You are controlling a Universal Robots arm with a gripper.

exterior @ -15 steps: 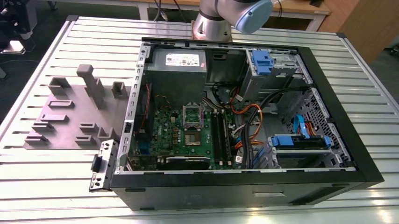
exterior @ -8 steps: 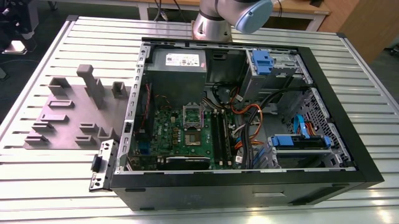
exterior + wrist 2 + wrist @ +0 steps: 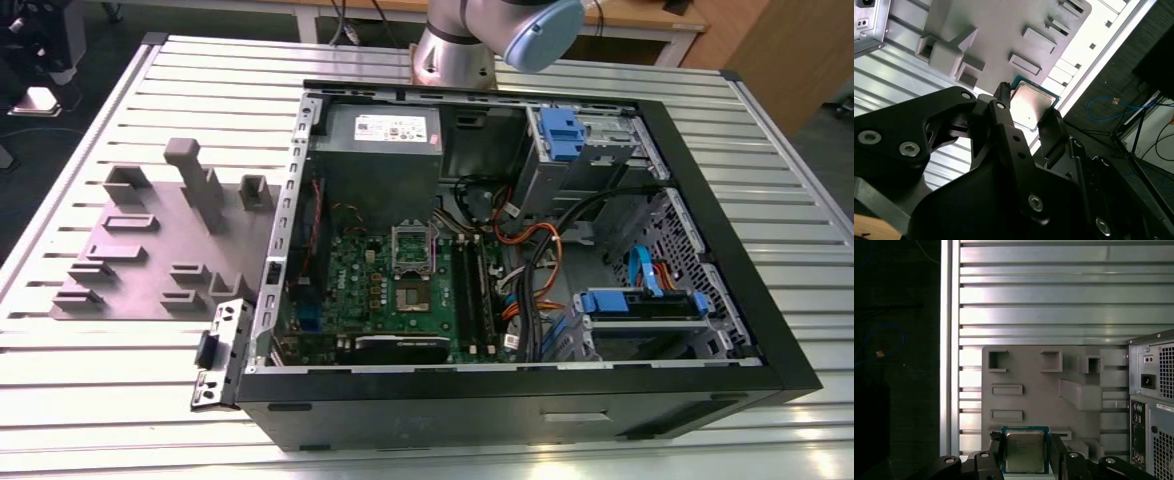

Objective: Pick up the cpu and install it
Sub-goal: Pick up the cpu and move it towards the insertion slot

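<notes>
**A:** 1 small square chip, the cpu: what does it look like?

**B:** It is flat, with a silvery-grey metal top and a thin green-blue rim around it. The second wrist view shows the same pale metal face catching the light.

**A:** Where is it?

**B:** It sits between the gripper's 2 black fingers, seen against the grey fixture tray that lies on the slatted metal table.

**A:** What about edges and room around it?

**B:** The table's rail edge runs beside the tray, with dark floor beyond it. The computer case stands just beside the tray on the other side. In the exterior view the case lies open, with the green motherboard and its silver socket frame exposed. Bare slats lie beyond the tray.

**A:** And the gripper?

**B:** Its jaws are narrow, closed onto 2 opposite edges of the cpu, holding it.
</notes>
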